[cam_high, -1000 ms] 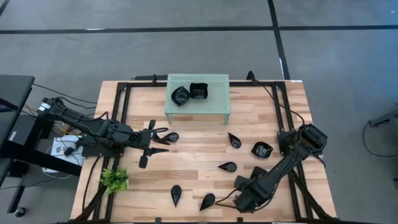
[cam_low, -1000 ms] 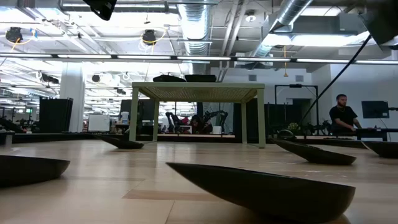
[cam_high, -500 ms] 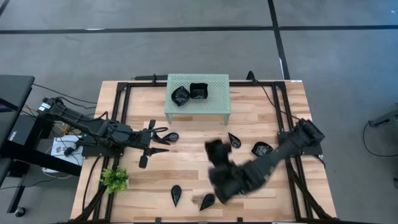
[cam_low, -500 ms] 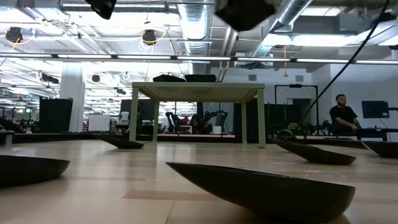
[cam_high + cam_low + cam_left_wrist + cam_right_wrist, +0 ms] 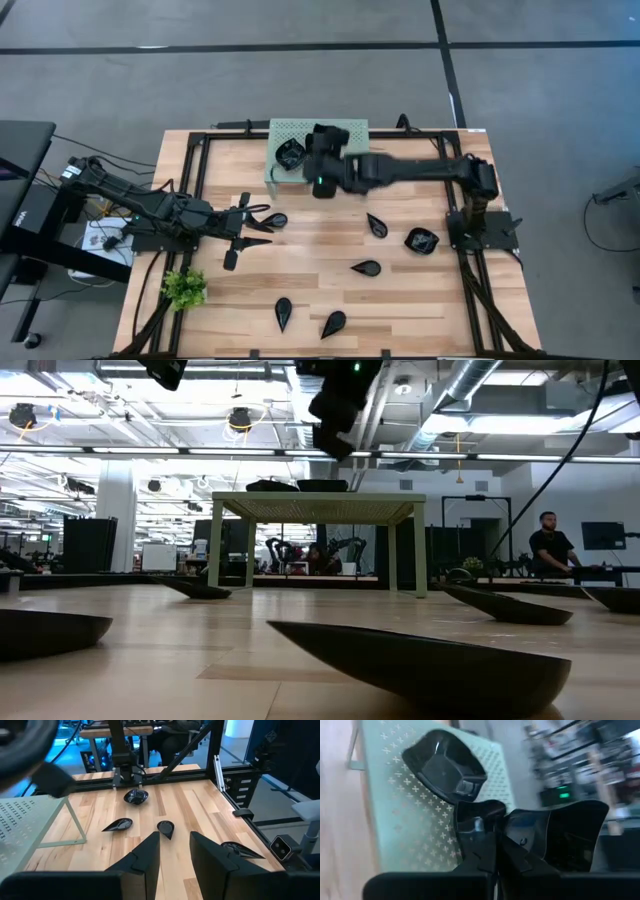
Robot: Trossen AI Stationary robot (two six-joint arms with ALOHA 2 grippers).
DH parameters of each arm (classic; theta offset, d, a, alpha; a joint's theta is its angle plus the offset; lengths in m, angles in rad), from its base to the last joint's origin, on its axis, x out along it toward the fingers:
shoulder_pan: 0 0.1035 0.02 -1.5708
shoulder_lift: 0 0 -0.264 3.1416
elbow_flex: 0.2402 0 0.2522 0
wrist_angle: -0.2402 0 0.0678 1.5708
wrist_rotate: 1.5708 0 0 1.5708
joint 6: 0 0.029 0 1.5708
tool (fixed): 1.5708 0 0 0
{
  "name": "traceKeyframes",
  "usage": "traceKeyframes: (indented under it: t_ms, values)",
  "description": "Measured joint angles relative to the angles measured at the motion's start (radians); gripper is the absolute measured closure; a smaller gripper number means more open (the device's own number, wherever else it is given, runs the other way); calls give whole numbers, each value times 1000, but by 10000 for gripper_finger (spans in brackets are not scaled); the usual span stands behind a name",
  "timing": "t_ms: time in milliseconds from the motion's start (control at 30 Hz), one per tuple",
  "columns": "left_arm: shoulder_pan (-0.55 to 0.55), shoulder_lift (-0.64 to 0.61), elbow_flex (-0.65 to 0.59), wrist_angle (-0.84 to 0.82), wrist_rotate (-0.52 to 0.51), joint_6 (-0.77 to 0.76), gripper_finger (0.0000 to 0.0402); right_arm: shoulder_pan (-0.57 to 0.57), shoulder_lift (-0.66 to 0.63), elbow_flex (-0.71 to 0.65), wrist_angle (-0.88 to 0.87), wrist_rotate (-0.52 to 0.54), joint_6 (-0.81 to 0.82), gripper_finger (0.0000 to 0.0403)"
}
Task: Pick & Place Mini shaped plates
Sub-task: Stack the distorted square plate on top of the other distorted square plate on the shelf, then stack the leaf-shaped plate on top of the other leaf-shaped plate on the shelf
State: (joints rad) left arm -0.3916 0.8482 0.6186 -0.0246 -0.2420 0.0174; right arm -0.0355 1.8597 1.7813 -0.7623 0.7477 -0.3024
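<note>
Glossy black mini plates lie flat on the wooden table: a wavy one and teardrops. Another plate rests just past my left gripper, which is open and well up at the table's left. My right gripper hangs over the mint-green rack, shut and empty. An angular plate and a second one sit on the rack's top. My right gripper holds nothing between the two shut fingers. The dish just beyond them rests on the rack's perforated top and sits tilted, its hollow facing the wrist camera. Which side the fingers come from does not show plainly.
A small green plant stands near the table's near left corner. Black frame rails run along the left and right sides. The right arm stretches across the far half of the table. A person stands far behind the table.
My right gripper has swung from the near right part of the table, close to the near edge, up and across toward the far edge, and now hangs over the rack. The left arm has kept still.
</note>
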Motion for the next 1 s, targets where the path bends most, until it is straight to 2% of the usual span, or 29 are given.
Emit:
traceKeyframes:
  t_ms: [167, 333, 733, 900, 1000]
  values:
    - [0, 0, 0, 1, 0, 0, 293, -103, 0, 0, 1, -217, 56, 397]
    - [0, 0, 0, 1, 0, 0, 293, -152, 0, 0, 0, -294, 44, 388]
    - [0, 0, 0, 1, 0, 0, 293, -129, 0, 0, 11, -294, 12, 289]
    - [0, 0, 0, 1, 0, 0, 293, -52, 0, 0, 4, -229, 12, 251]
    - [0, 0, 0, 1, 0, 0, 293, 22, -14, 6, -76, -178, 6, 240]
